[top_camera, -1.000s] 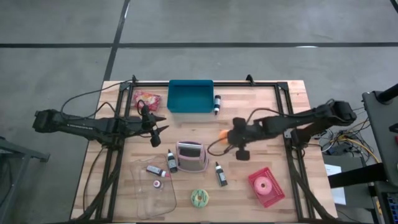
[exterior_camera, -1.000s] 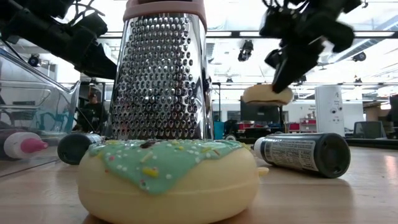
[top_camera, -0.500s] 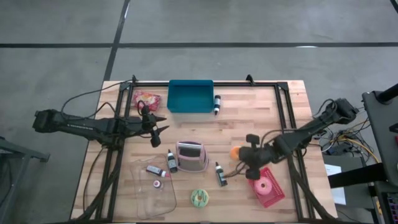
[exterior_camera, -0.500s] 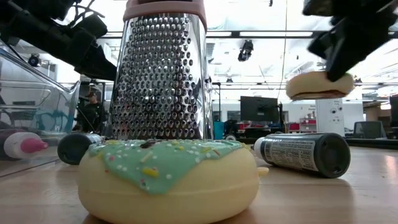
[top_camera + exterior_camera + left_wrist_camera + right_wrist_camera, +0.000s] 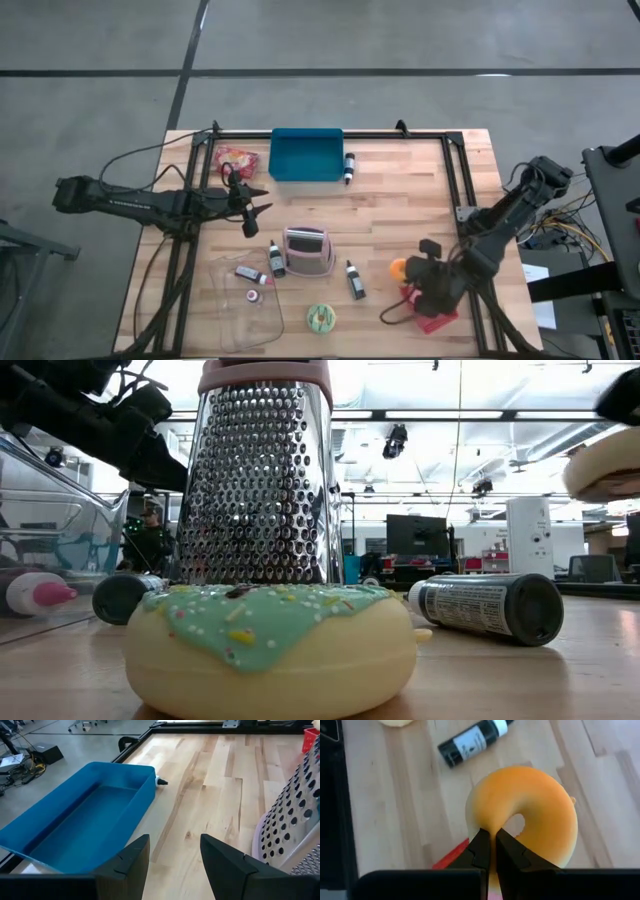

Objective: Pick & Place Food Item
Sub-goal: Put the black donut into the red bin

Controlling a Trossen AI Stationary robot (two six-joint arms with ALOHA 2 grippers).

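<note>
An orange donut (image 5: 397, 268) (image 5: 535, 820) hangs above the table just left of the red basket (image 5: 437, 322), with my right gripper (image 5: 407, 273) (image 5: 493, 845) shut on it. In the low view the donut (image 5: 606, 464) shows at the right edge, well above the table. A strip of the basket's red rim (image 5: 451, 858) shows below it in the right wrist view. My left gripper (image 5: 256, 206) (image 5: 172, 855) waits open and empty at the table's left, facing the blue bin (image 5: 80, 825) (image 5: 306, 155). My right gripper pinches the donut's ring (image 5: 487, 822) between its two fingers, right beside the hole. The soft ring is creased in where the fingertips (image 5: 481, 842) meet it. The fingers slant down from above. The donut is lifted clear of the table, its hole facing the wrist camera.
A metal grater (image 5: 308, 252) (image 5: 260, 470) stands mid-table with small dark bottles (image 5: 355, 281) (image 5: 472, 741) around it. A green-frosted donut (image 5: 321, 318) (image 5: 270, 645) lies near the front edge, beside a clear container (image 5: 245, 300). A red-and-yellow packet (image 5: 237, 159) lies left of the bin.
My right gripper has carried the orange donut from the middle of the table toward the near right, to the left side of the red basket, rolling its wrist on the way. The donut has stayed clear of the table and in the shut fingers.
</note>
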